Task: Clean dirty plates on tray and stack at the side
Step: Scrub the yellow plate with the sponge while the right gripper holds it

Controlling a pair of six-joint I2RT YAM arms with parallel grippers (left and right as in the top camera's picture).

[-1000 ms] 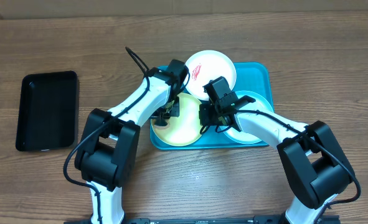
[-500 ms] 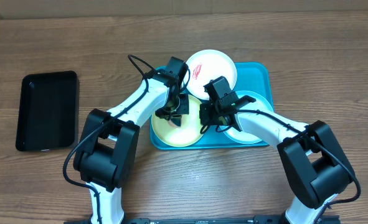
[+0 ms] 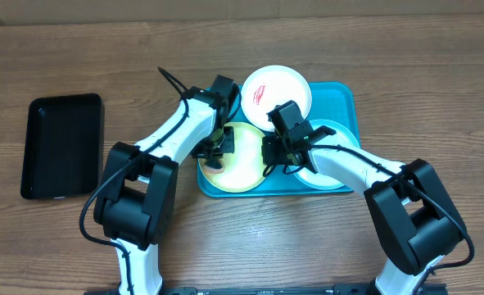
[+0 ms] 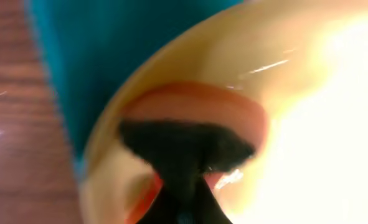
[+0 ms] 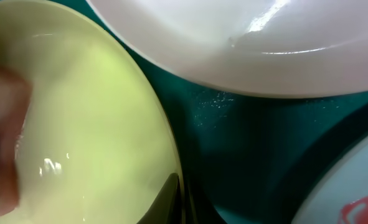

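Plates on the teal tray point(image 3: 346, 102), three of them, and both arms are right in among them. The white plate point(image 3: 282, 92) sits at the far edge, reaching out past the tray's rim, with a red scrawl of a smear on its face; it spells nothing. The yellow-green plate point(image 3: 243, 160) lies at the near left of the tray. The light-blue plate point(image 3: 332, 133) lies at the near right, mostly under the right arm, and the right wrist view catches a red smear on it.

The left gripper point(image 3: 215, 154) is down on the yellow-green plate's left side with its jaws closed. In its own camera a blurred orange-and-black lump point(image 4: 196, 112) presses on the plate, too soft to name.

The right gripper point(image 3: 273, 160) is closed too, a dark fingertip right at that plate's right rim. Whether it pinches the rim, I cannot tell.

Off to the left, a black tray point(image 3: 61, 146) sits on the wooden table point(image 3: 405, 49), well apart.
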